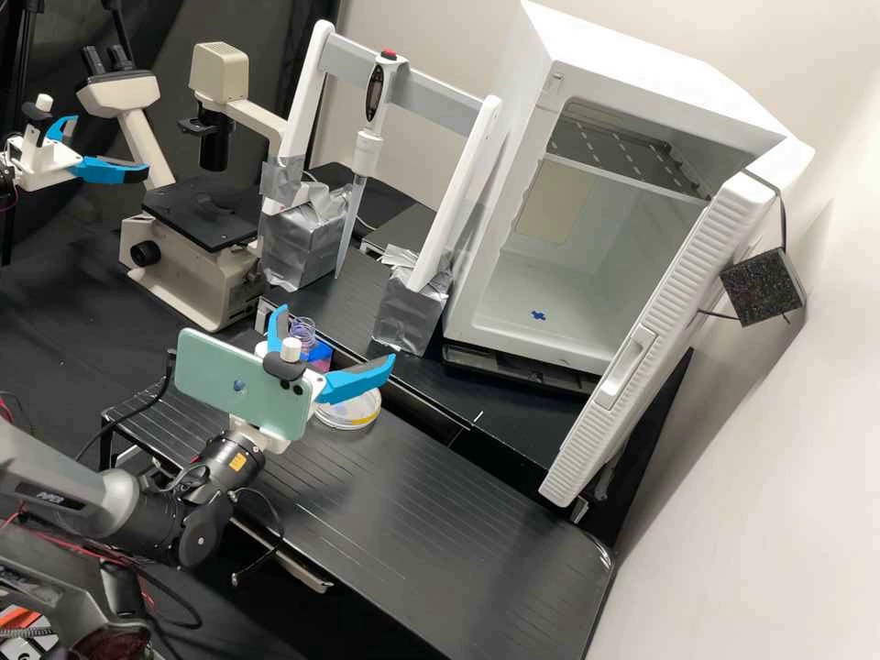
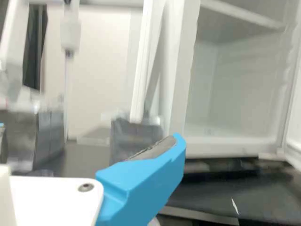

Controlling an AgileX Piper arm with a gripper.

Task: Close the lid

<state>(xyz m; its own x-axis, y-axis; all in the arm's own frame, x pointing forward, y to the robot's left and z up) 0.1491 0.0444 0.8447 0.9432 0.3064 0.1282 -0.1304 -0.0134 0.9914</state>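
My gripper [image 1: 337, 335] stands open over the near black bench, its two blue fingers spread apart with nothing between them. In the wrist view, the gripper [image 2: 89, 132] has one blue finger large in front and the other's tip at the edge. The white cabinet [image 1: 490, 229] stands behind and to the right in the high view, its front uncovered. Its ribbed white door [image 1: 646, 353] is swung wide open, well apart from the fingers. The cabinet's pale inside [image 2: 235, 94] shows in the wrist view, with a shelf. Part of a round dish [image 1: 353, 411] sits just below the fingers.
A pipette [image 1: 367, 147] hangs on a white frame [image 1: 458, 192] with taped feet, left of the cabinet. A microscope [image 1: 197, 275] stands farther left. Purple coiled wire [image 1: 302, 332] lies behind the gripper. A second arm's gripper [image 1: 64, 160] is at the upper left.
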